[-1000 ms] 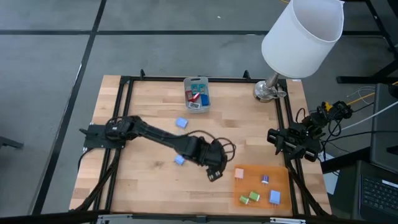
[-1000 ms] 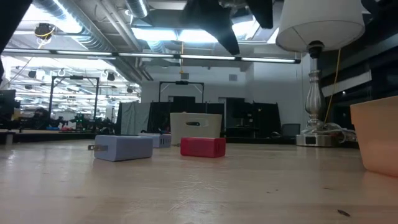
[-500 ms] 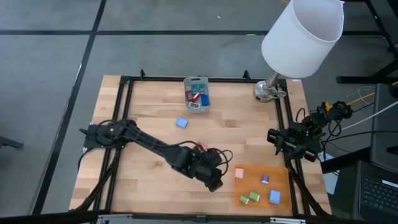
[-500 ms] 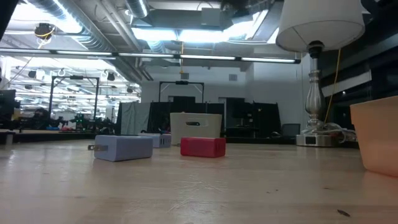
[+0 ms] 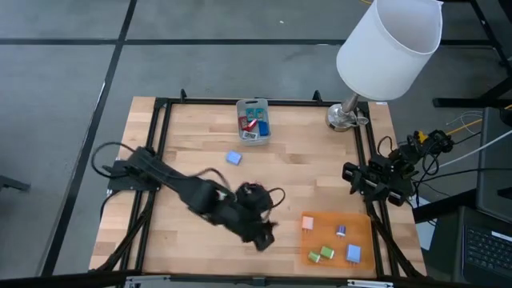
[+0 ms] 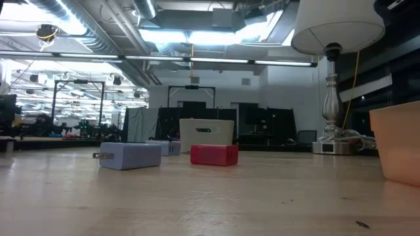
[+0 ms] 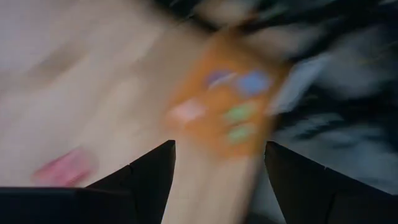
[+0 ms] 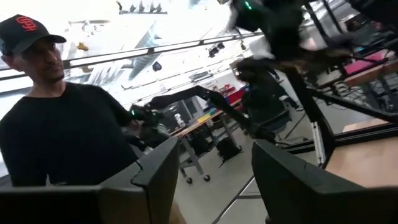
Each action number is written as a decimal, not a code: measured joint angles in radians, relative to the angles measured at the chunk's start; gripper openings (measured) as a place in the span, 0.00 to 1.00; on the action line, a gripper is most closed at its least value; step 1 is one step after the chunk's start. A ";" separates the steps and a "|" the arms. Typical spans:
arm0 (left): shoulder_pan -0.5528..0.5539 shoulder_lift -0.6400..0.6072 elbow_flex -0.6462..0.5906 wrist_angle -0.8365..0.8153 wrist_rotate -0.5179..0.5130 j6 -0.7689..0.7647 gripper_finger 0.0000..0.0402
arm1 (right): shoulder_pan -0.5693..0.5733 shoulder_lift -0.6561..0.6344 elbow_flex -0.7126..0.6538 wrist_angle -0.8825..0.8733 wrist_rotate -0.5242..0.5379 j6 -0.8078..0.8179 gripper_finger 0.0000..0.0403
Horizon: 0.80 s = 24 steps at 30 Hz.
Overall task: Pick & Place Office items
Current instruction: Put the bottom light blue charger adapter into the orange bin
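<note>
Small office items lie scattered. A blue block (image 5: 233,158) rests flat on the wood. A pink piece (image 5: 307,222), green ones (image 5: 320,254) and blue ones (image 5: 353,254) lie on the orange mat (image 5: 362,238). More sit in the grey bin (image 5: 254,120). The low view shows a pale blue block (image 6: 128,156) and a red block (image 6: 214,155) on the table. My left gripper (image 5: 262,238) hangs open above the wood just left of the mat, nothing between its fingers (image 7: 217,146). My right gripper (image 5: 356,178) waits open at the right edge (image 8: 214,146).
A lamp with a white shade (image 5: 388,44) stands at the far right corner on its metal base (image 5: 346,116). A peach-coloured object (image 6: 397,147) shows at the low view's right edge. A person stands beyond the table in the right wrist view.
My left gripper has risen, leaving the top of the low view, and has gone toward the table's near edge and a little left. The arm has swung nearer and now covers the blue piece that lay beside it.
</note>
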 joint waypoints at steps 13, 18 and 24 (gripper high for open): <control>-0.142 -0.324 0.000 0.739 -0.264 0.838 0.60 | 0.000 0.000 0.000 0.016 0.071 0.003 0.50; -0.246 -0.388 0.002 0.581 -0.483 0.963 0.60 | 0.000 0.000 0.000 0.017 0.122 -0.003 0.50; -0.254 -0.416 -0.017 0.084 -0.552 0.510 0.60 | 0.000 0.000 0.000 0.017 0.197 -0.036 0.50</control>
